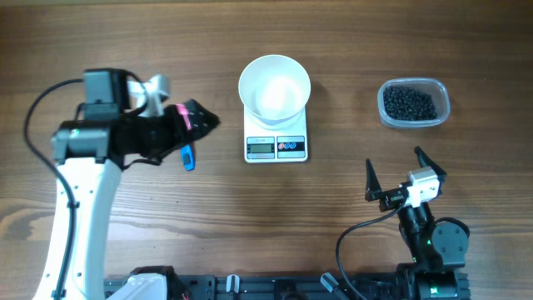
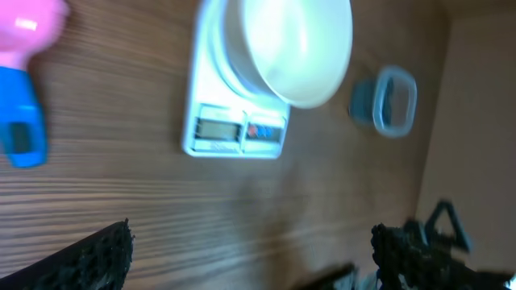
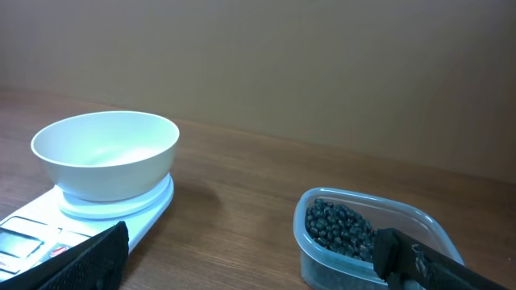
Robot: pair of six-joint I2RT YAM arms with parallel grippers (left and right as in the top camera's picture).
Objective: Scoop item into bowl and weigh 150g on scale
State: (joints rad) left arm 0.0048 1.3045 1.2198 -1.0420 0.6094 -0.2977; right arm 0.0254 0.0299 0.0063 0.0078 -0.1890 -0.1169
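The white bowl (image 1: 275, 83) stands empty on the white scale (image 1: 276, 147), which sits at the table's middle back. In the right wrist view the bowl (image 3: 105, 149) and scale (image 3: 24, 229) are at the left. The item, small black beans (image 1: 409, 102), fills a clear plastic container (image 1: 443, 106) at the back right. A pink and blue scoop (image 1: 188, 157) lies left of the scale, partly under my left gripper (image 1: 204, 121). That gripper (image 2: 250, 234) is open and empty. My right gripper (image 1: 393, 158) is open too, hovering in front of the beans (image 3: 339, 225).
The left arm's white link (image 1: 79, 208) and black cable (image 1: 37, 142) cover the left side of the wooden table (image 1: 250, 217). The right arm's base (image 1: 433, 250) sits at the front right edge. A beige wall (image 3: 322, 64) rises behind the table.
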